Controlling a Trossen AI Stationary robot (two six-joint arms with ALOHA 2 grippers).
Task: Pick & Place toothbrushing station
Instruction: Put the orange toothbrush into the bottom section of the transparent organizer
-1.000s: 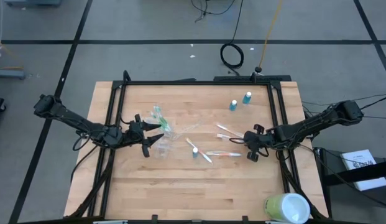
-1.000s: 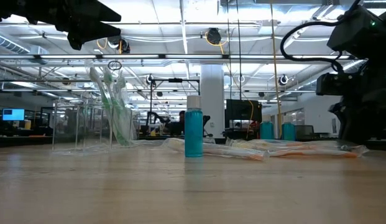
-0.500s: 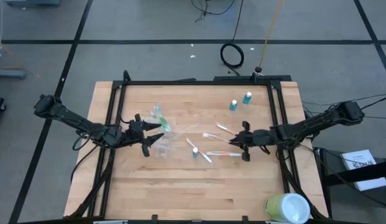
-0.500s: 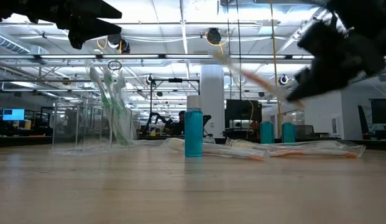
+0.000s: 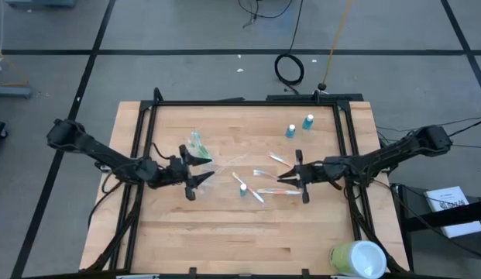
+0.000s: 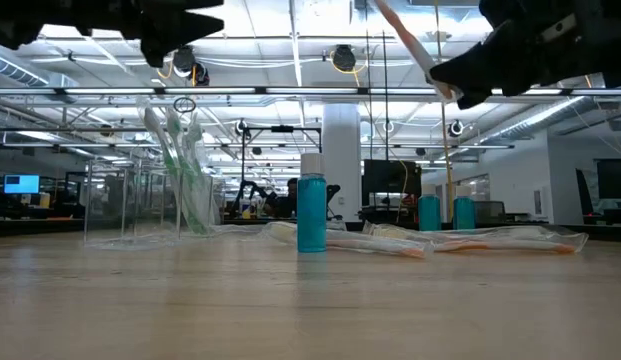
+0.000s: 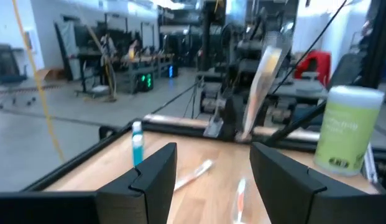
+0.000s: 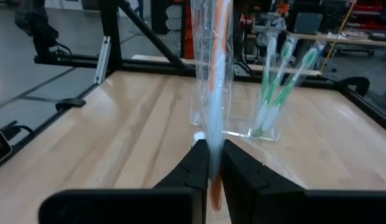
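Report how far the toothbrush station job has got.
Done: green toothbrushes already stand in the clear cup. In hand: the right gripper is shut on a wrapped orange toothbrush, lifted off the table; the left gripper hangs open by the cup. Left: wrapped toothbrushes lie on the wood, one blue tube stands mid-table and two more farther back.

One clear cup point(image 5: 200, 180) stands on the table with three green toothbrushes point(image 8: 276, 84) in it, three blue tubes point(image 5: 242, 188) stand about, several wrapped toothbrushes point(image 5: 273, 191) lie loose, and one big green cup point(image 5: 356, 258) sits apart.
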